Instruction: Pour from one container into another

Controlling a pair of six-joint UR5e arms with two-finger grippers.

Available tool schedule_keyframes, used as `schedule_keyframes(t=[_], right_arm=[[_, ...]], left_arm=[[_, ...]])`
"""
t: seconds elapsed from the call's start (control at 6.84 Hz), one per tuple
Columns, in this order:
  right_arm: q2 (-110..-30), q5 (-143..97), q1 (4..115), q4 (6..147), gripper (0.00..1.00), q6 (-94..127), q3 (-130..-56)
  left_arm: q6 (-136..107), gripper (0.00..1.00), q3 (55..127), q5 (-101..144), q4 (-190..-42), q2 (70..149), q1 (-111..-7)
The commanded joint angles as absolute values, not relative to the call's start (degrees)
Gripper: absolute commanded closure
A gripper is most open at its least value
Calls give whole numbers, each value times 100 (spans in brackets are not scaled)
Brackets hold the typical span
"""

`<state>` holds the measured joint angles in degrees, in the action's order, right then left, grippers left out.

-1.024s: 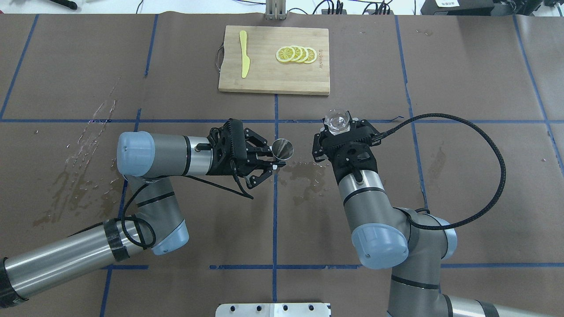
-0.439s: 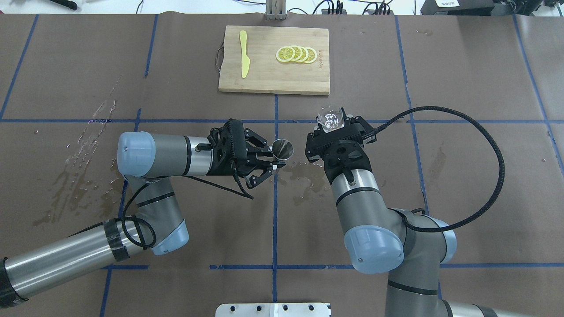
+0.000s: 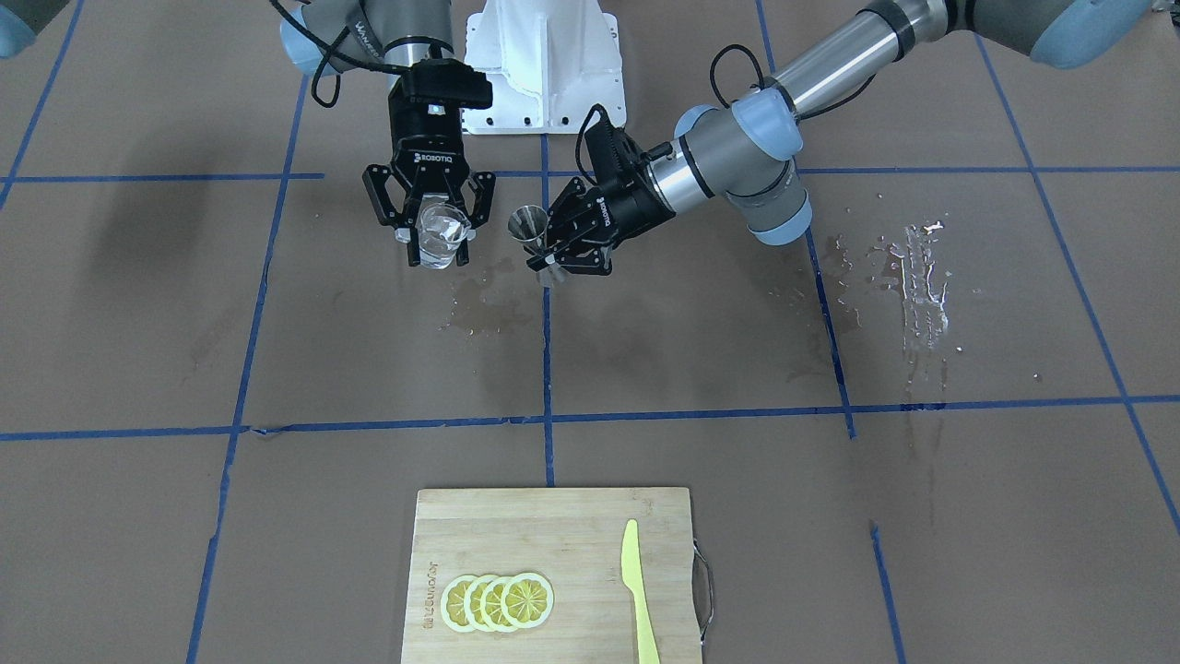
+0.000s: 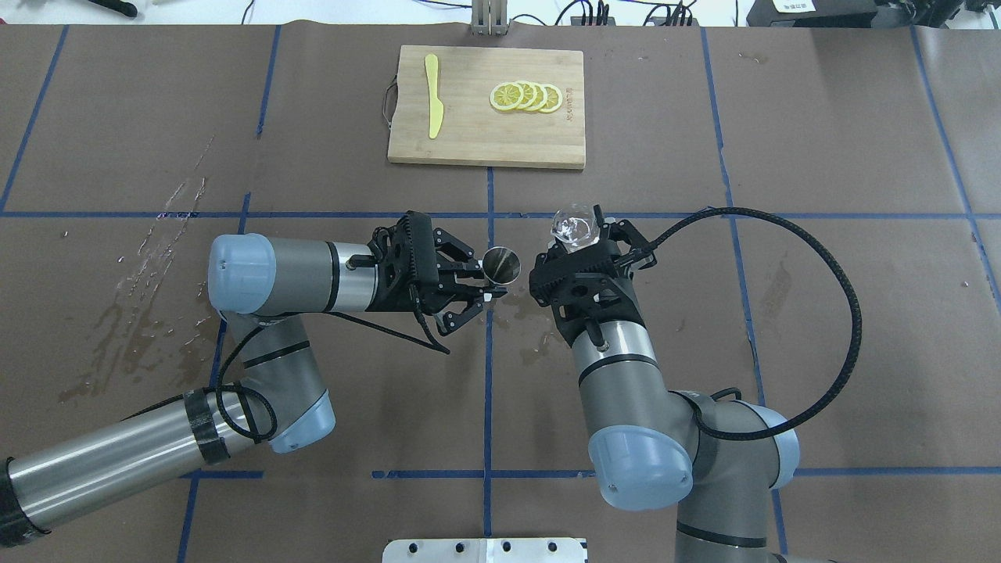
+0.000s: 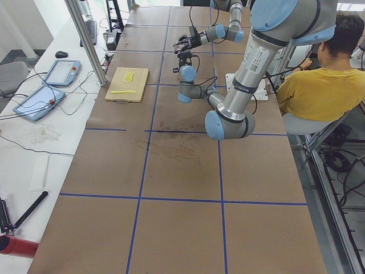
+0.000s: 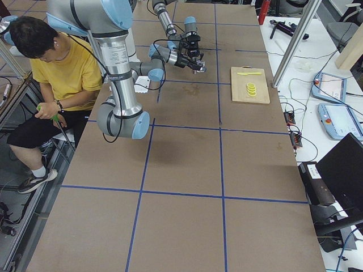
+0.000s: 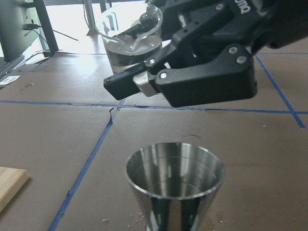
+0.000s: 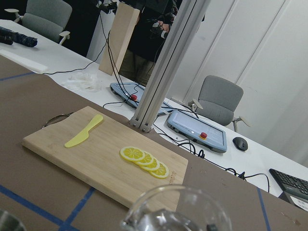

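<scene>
The small clear glass [image 4: 575,226] hangs above the table just right of centre, held in my right gripper [image 4: 577,234], which is shut on it. Clear liquid shows inside the glass [image 7: 129,41], and the glass [image 3: 439,236] leans slightly toward the jigger. The steel hourglass jigger [image 4: 500,264] stands upright in the air, open mouth up, with my left gripper [image 4: 486,283] shut on its waist. In the left wrist view the jigger [image 7: 174,185] is close below the glass and a little nearer. A small gap separates the two vessels [image 3: 528,224].
A bamboo cutting board [image 4: 469,141] at the far middle carries lemon slices [image 4: 525,97] and a yellow plastic knife [image 4: 432,95]. Wet patches [image 4: 539,305] lie under the grippers, and more spill marks [image 4: 156,258] on the left. A person [image 6: 62,68] sits behind the robot.
My right arm has carried the glass left, closer to the jigger, and tipped it slightly. The left arm and the jigger have stayed put.
</scene>
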<state>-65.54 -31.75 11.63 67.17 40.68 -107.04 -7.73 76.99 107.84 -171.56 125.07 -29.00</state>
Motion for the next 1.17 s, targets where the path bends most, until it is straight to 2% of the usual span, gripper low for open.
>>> schedule_keyframes(t=[0.0,1.02], right_arm=[[-6460,-2841,941,6838,100,3832,-10670],[-6073,-2760,914,7787,100,3700,-10679]], left_arm=[[-773,100,7699,10784,-17165,12507,-2900],[-782,100,7699,10775,-17156,12516,-2900]])
